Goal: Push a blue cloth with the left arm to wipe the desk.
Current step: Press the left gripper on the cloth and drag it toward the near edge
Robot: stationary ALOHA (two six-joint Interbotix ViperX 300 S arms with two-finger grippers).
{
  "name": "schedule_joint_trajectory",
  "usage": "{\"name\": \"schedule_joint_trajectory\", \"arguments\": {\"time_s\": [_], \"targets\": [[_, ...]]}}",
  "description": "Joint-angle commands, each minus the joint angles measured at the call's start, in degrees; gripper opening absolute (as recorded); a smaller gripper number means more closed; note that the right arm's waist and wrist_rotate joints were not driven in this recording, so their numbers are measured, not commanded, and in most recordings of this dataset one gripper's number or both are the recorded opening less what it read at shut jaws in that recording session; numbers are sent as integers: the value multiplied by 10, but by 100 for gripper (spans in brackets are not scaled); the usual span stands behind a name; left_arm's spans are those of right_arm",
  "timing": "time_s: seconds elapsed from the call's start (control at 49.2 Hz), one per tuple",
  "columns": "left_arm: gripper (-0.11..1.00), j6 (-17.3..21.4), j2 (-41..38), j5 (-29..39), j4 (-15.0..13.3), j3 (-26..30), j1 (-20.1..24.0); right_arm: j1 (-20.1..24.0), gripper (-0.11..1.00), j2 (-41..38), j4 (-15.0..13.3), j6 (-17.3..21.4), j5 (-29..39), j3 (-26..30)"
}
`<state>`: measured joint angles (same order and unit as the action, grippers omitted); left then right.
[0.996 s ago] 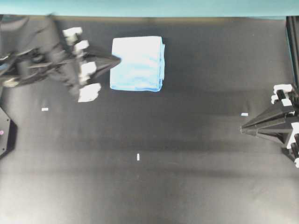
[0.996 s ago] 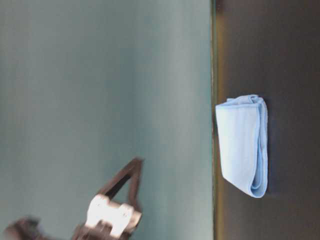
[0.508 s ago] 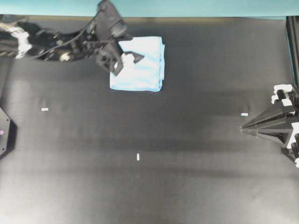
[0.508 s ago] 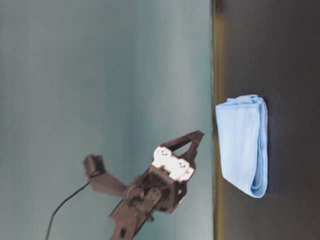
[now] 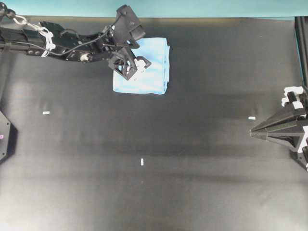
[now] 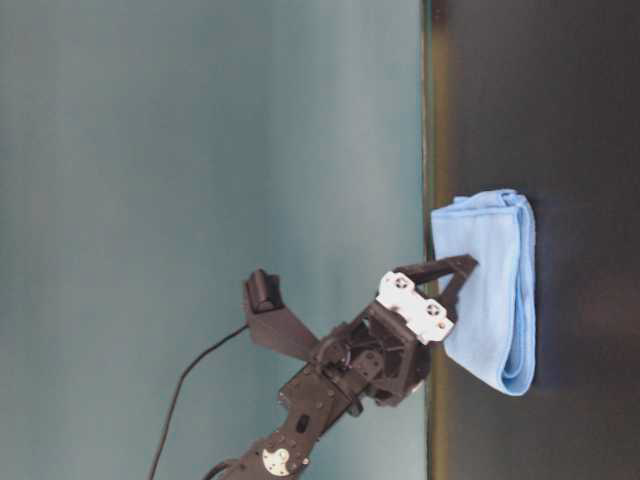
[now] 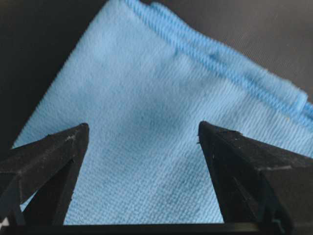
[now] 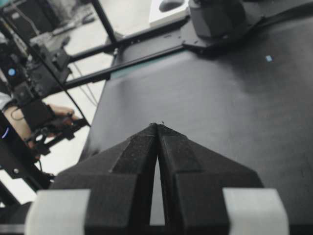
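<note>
Lying folded near the matte black table's (image 5: 192, 168) far teal edge, the soft, ribbed-hemmed blue cloth (image 5: 149, 72) sits under the left tool (image 5: 136, 72), whose pointed fingers spread wide, gripping nothing

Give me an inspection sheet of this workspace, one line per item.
Surface: black desk with a few white tape marks.
Job's things: folded blue cloth near the teal strip.
Clutter: nothing seen.
Grippers: left gripper open, over the cloth; contact cannot be told. Right gripper shut, apart at the desk's side.
Cables: thin cable along the left arm.
Surroundings: teal wall; frame and equipment beyond the desk.
</note>
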<state>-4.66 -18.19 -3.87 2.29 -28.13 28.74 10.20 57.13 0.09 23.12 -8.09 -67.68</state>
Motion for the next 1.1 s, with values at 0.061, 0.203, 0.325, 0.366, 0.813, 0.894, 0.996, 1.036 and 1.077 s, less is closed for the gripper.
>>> {"name": "schedule_joint_trajectory", "arguments": {"time_s": [0.061, 0.203, 0.325, 0.366, 0.813, 0.894, 0.996, 1.036, 1.077], "targets": [[87, -2, 1, -2, 2, -6, -2, 0, 0, -3, 1, 0, -3, 10], [87, -3, 4, -5, 2, -22, -2, 0, 0, -3, 1, 1, -3, 7], [87, -1, 8, -16, 2, -43, -6, 0, 0, -3, 1, 0, -2, 7], [87, -1, 11, -24, 2, -52, -10, 0, 0, -3, 1, 0, -3, 7], [87, -2, 60, -61, 2, -144, -83, -1, 0, -3, 1, 0, -3, 6], [87, -2, 77, -61, 2, -168, -101, 0, 0, -3, 1, 0, -3, 4], [87, -2, 98, -61, 2, -200, -123, 0, 0, -3, 2, 1, -3, 3], [87, -2, 106, -61, 1, -211, -133, 0, 0, -3, 1, 0, -3, 2], [87, -2, 114, -62, 2, -222, -143, 0, 0, -3, 1, 0, -3, 3]]}}
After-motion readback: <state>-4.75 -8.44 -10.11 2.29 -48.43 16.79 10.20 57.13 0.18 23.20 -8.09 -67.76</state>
